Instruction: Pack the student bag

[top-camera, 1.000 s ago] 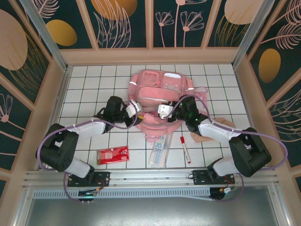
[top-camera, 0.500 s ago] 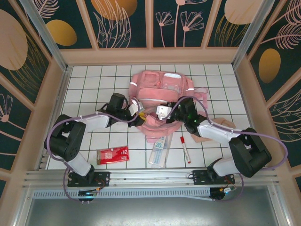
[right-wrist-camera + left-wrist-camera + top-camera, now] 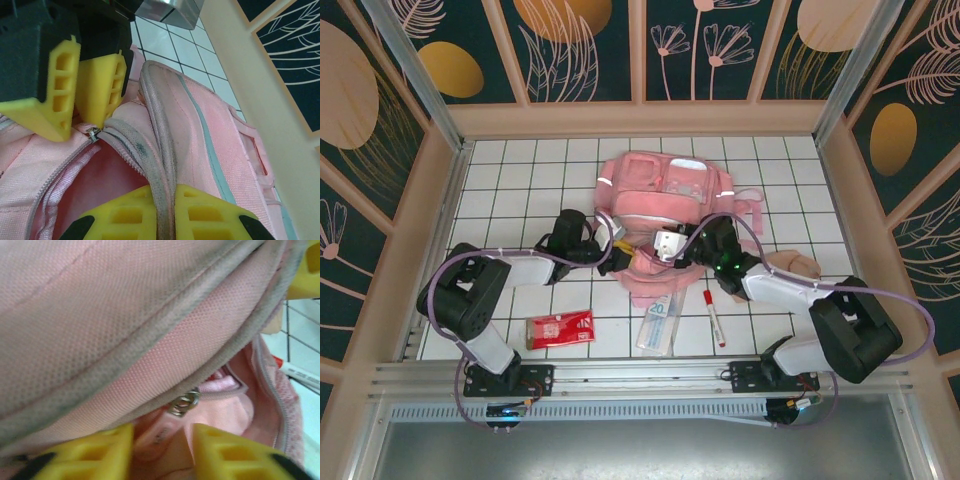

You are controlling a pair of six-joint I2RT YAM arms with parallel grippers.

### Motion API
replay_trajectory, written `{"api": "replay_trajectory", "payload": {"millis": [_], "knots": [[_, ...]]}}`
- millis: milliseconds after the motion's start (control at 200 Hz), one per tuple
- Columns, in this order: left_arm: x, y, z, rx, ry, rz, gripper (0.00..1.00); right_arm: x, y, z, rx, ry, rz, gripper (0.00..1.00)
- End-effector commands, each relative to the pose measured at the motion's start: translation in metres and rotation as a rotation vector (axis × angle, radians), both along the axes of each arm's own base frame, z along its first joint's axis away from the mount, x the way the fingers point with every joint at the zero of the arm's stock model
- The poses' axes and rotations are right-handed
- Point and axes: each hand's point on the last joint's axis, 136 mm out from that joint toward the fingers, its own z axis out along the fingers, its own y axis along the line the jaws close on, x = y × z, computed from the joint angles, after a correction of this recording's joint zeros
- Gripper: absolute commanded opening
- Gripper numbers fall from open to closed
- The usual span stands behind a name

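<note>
On the overhead camera I am seeing the student bag [image 3: 665, 180] lying flat on the tiled table [image 3: 520, 200], most of it stretching away beyond both sets of fingertips. The left gripper [image 3: 622, 262] and right gripper [image 3: 648, 258] are meeting nose to nose at its near edge, where a flap is folding out toward the arm bases. Behind the grippers, toward those bases, a red packet [image 3: 560, 328], a flat pale pack printed with a 20 [image 3: 660, 318] and a red-capped marker [image 3: 713, 317] are lying on the tiles. A beige pouch [image 3: 790, 265] is sitting beside the right forearm. None of these is inside the bag, so I am judging the packing barely begun: the opening is being worked on, and all the loading is ahead.

On the left wrist camera, the left fingers are standing partly apart. A metal zipper pull [image 3: 182, 404] is sitting just ahead of the tips, with a pink tab running down between them. I cannot tell whether they are pinching that tab. Above them the bag is showing woven pink cloth edged with greyish, grubby piping.

On the right wrist camera, the right jaws are squeezing almost closed on the bag's piped zip rim. Straight ahead, the left fingers are hovering at the slider, and the zip is gaping enough to show pink lining. A teal strip is running along the panel off to the tool's right.
</note>
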Motion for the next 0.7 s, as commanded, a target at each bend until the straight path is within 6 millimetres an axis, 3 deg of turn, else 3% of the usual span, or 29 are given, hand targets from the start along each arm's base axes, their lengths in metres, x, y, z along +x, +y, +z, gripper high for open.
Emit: {"api": "replay_trajectory", "payload": {"millis": [0, 90, 285, 400, 515, 696], "knots": [[0.012, -0.013, 0.032, -0.06, -0.203, -0.022, 0.18, -0.03, 0.028, 0.03, 0.107, -0.046, 0.152, 0.0], [0.01, -0.013, 0.029, -0.041, -0.22, -0.039, 0.0, -0.03, 0.029, 0.029, 0.096, -0.047, 0.149, 0.0], [-0.008, -0.004, 0.024, 0.057, -0.228, -0.119, 0.0, -0.023, 0.014, 0.004, -0.053, -0.021, 0.108, 0.0], [0.001, 0.019, 0.028, 0.114, -0.242, -0.005, 0.0, -0.022, -0.002, -0.023, -0.17, 0.028, 0.07, 0.0], [0.014, 0.037, 0.047, 0.065, -0.239, 0.112, 0.0, -0.029, -0.016, -0.047, -0.258, 0.058, 0.054, 0.18], [0.012, 0.039, 0.049, 0.108, -0.224, 0.093, 0.0, -0.025, -0.013, -0.032, -0.171, 0.063, 0.027, 0.19]]}}
